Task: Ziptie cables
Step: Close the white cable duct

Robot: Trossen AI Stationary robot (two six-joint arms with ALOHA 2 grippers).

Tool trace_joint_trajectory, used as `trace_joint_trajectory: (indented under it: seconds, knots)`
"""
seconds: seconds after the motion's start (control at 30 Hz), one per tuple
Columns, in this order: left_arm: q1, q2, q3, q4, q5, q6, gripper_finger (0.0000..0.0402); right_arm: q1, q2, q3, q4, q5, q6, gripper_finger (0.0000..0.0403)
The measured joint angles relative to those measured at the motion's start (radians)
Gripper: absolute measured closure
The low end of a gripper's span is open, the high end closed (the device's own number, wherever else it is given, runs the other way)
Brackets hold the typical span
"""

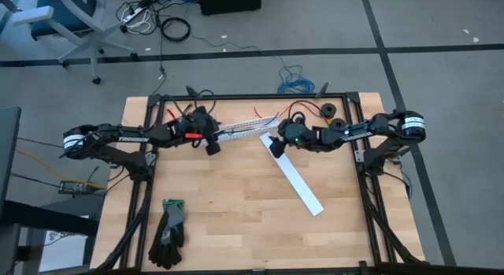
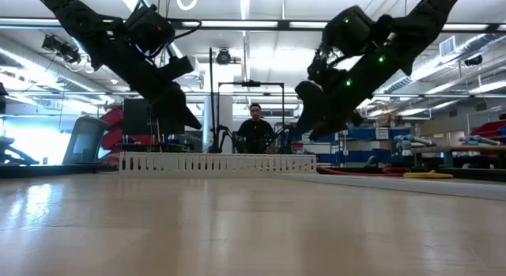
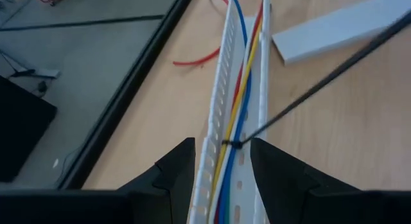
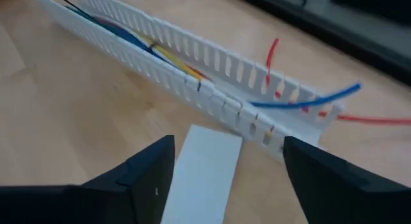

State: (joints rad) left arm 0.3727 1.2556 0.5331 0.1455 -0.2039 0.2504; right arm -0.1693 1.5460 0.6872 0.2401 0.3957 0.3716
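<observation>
Robotics lab: framed wooden bench (image 1: 236, 228), strip-lit open hall, office chair (image 1: 67, 19).

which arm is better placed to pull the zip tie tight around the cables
Left, probably. The left gripper is open straddling the white channel right at the black zip tie looped around the cables. The right gripper is open over the flat white cover strip, beside the channel's far end.

Cables (image 3: 239, 102) bundled in the slotted white channel (image 3: 218, 115)
Yellow, blue and red wires lie lengthwise inside it, cinched by a black zip tie (image 3: 232, 144) whose long tail angles away; a blue end pokes out.
</observation>
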Motion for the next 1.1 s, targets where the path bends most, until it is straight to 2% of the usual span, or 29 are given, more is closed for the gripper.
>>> trace_joint_trajectory:
  seconds: [0.13,0.33,0.57,0.83,1.0,1.1]
  knots:
    - [0.000,0.000,0.000,-0.048,0.000,0.000,0.0241,-0.008,0.068,0.013,-0.015,-0.060,0.021,0.0108]
    - [0.000,0.000,0.000,-0.061,0.000,0.000,0.0241,0.023,0.245,0.148,-0.058,-0.068,-0.022,0.0112]
    - [0.000,0.000,0.000,-0.064,0.002,0.000,0.0241,0.023,0.396,0.377,-0.440,0.000,-0.019,0.0130]
    - [0.000,0.000,0.000,-0.063,0.051,-0.003,0.0241,0.002,0.389,0.409,-0.489,-0.009,0.067,0.0142]
    - [0.000,0.000,0.000,-0.063,0.055,-0.023,0.0241,-0.036,0.385,0.409,-0.510,-0.115,0.183,0.0150]
    - [0.000,0.000,0.000,-0.061,0.079,-0.027,0.0241,-0.040,0.386,0.407,-0.491,-0.130,0.208,0.0154]
